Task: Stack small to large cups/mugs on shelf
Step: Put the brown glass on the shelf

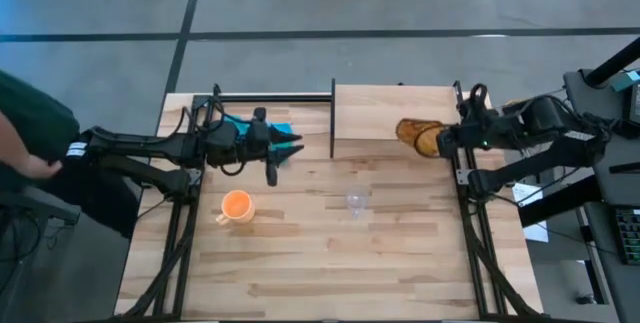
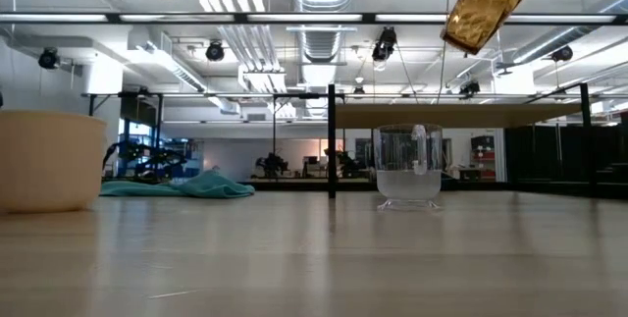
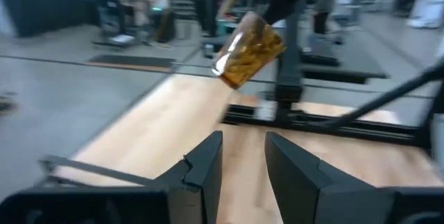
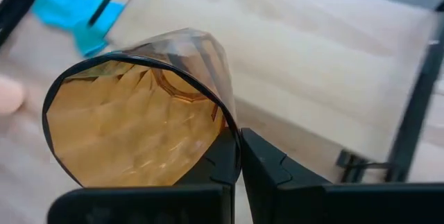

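From above: the right gripper [image 1: 444, 139] reaches in from the table's right edge with its fingers pinched on the rim of the brown cup [image 1: 418, 136], which hangs over the right part of the shelf [image 1: 380, 113]. The cup's long axis slants steeply down, pointing away from the claw toward the table's middle, so it looks to need tipping upright before it can be set down. The left gripper [image 1: 292, 144] hovers near the teal cloth [image 1: 268, 128], fingers apart and empty. The orange mug [image 1: 236, 206] and the glass cup [image 1: 357, 202] stand on the tabletop [image 1: 300, 263] in front of the shelf, well apart from each other; the mug is nearer the left arm, the glass about midway between the two.

From table height: the brown cup [image 2: 481, 5] hangs tilted, high above the shelf board [image 2: 461, 116], clear of it. The glass cup [image 2: 408, 166] stands upright on the tabletop; the orange mug [image 2: 49, 160] sits at the near left edge.

From the left wrist: the left gripper's fingers [image 3: 205, 165] stand parted with nothing between them. Beyond them the brown cup [image 3: 248, 49] is carried tilted in the air over the shelf [image 3: 159, 127].

From the right wrist: the right gripper [image 4: 239, 161] is clamped on the brown cup's [image 4: 139, 120] rim, its open mouth facing the camera. The shelf [image 4: 312, 78] lies below and beyond the cup, the teal cloth [image 4: 73, 16] farther off.
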Robot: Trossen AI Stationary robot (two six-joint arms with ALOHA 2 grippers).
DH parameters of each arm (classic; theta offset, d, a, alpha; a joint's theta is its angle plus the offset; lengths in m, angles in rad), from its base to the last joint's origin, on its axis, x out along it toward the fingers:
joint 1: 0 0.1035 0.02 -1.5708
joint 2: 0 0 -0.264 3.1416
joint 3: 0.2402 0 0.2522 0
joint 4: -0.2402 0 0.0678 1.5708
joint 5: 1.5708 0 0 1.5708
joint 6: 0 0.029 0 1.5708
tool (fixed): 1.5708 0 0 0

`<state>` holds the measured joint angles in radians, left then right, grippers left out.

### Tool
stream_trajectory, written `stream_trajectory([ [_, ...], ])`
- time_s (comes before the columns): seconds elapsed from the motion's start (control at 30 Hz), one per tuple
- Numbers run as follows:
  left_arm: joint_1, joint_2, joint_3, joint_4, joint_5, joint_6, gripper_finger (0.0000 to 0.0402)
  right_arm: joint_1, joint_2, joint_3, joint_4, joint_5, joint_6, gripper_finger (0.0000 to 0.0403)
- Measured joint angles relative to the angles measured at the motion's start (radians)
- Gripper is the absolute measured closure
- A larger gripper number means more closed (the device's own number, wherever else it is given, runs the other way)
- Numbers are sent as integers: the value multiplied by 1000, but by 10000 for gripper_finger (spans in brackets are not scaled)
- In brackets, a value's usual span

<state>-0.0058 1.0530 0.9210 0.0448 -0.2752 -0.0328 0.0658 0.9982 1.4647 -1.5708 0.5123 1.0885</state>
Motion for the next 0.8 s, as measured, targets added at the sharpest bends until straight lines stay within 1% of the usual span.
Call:
stream_trajectory([
  [0.13,7,5,17,-1,-104,58,306,-96,4,0,0,28,-12,394],
  [0.2,15,7,27,4,-126,74,306,-140,5,0,0,39,4,394],
  [0.3,33,7,31,-1,-127,73,306,-198,5,0,0,34,32,394],
  [0.53,52,7,29,-1,-128,72,306,-262,6,-2,0,-69,37,394],
  [0.67,52,7,28,-2,-127,73,306,-287,4,-2,0,-71,30,394],
  [0.8,69,8,31,-3,-127,74,306,-339,-3,-2,0,-82,3,394],
])
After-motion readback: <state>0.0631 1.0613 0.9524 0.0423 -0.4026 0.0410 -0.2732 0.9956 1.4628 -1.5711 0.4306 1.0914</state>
